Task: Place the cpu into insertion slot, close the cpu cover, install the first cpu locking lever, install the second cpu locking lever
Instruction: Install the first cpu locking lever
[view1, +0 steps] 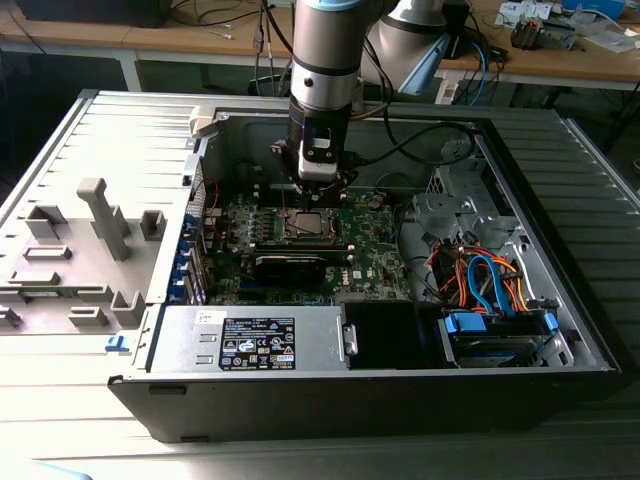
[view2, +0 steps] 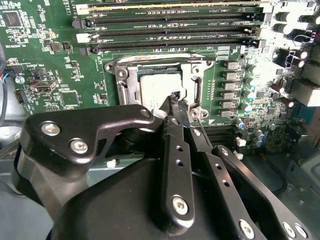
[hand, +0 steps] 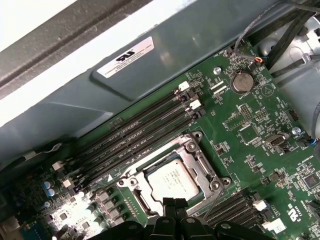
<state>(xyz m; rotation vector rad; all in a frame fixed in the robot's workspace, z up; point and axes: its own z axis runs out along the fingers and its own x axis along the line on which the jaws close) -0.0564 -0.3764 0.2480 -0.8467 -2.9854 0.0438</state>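
Item: gripper, black, its two fingertips pressed together with no visible gap. They were poised at one edge of the socket; whether they touched anything could not be told. In the exterior view the gripper hung upright from the arm, just above the board.

Item: the cpu, square, no long axis, lying flat with its silvery top upward and its sides parallel to the rim. It sat inside the insertion slot. One edge was hidden behind the fingers in both wrist views.

Item: the cpu cover, dull metal frame, lying flat over the socket with the chip showing through its window.

Item: thin wire lever, running along one side of the socket, just beside the fingertips. Its lower end was cut off by the gripper body, and whether it was latched was hard to make out.

Item: long black memory slots, parallel to one another and to one side of the socket, near it.

Item: green motherboard with a coin cell, inside the open computer case.
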